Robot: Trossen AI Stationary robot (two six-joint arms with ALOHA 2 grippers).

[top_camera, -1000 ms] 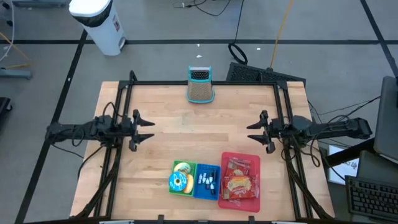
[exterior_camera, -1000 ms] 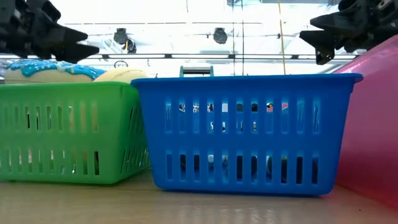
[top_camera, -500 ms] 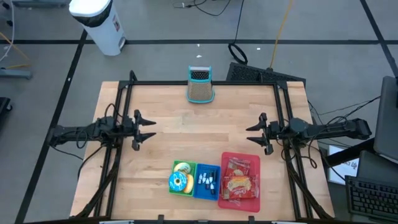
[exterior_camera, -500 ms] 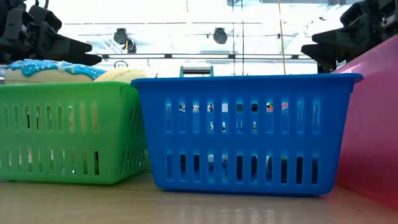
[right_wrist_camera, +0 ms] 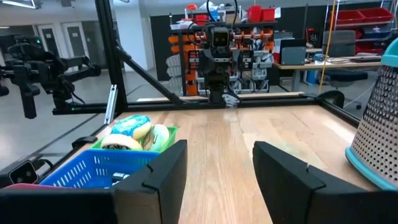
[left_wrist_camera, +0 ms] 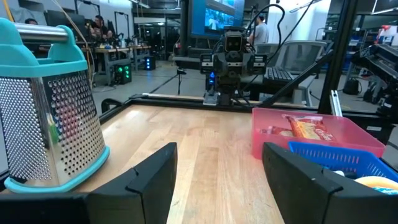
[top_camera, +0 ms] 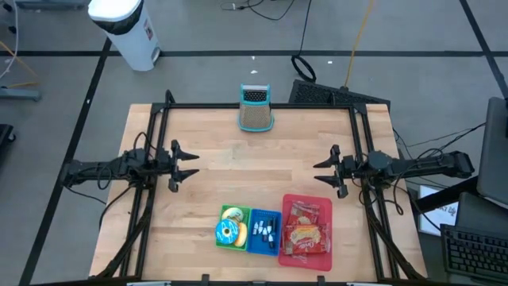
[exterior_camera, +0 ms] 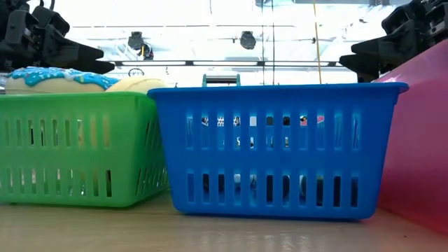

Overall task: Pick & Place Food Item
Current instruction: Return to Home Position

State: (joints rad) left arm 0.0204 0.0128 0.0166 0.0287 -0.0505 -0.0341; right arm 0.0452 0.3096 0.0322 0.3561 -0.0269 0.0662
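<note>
Three baskets stand in a row near the table's front edge. The green basket [top_camera: 232,226] holds frosted donuts [exterior_camera: 52,78]. The blue basket [top_camera: 264,231] holds small white items. The red basket [top_camera: 306,233] holds snack packets [left_wrist_camera: 308,129]. My left gripper [top_camera: 190,165] hovers open over the table's left side, pointing level toward the centre. My right gripper [top_camera: 321,173] hovers open over the right side, facing it. Neither has anything between its fingers [left_wrist_camera: 155,174], and both are well clear of the baskets.
A metal grater with a teal handle and base [top_camera: 255,109] stands upright at the middle of the far edge. A black frame [top_camera: 159,119] runs around the table. Bare wood lies between the two grippers. A white bin [top_camera: 127,28] stands on the floor beyond.
Both grippers have sunk a little toward the table, the right one more than the left, staying level and open. The baskets and the grater have not moved.
</note>
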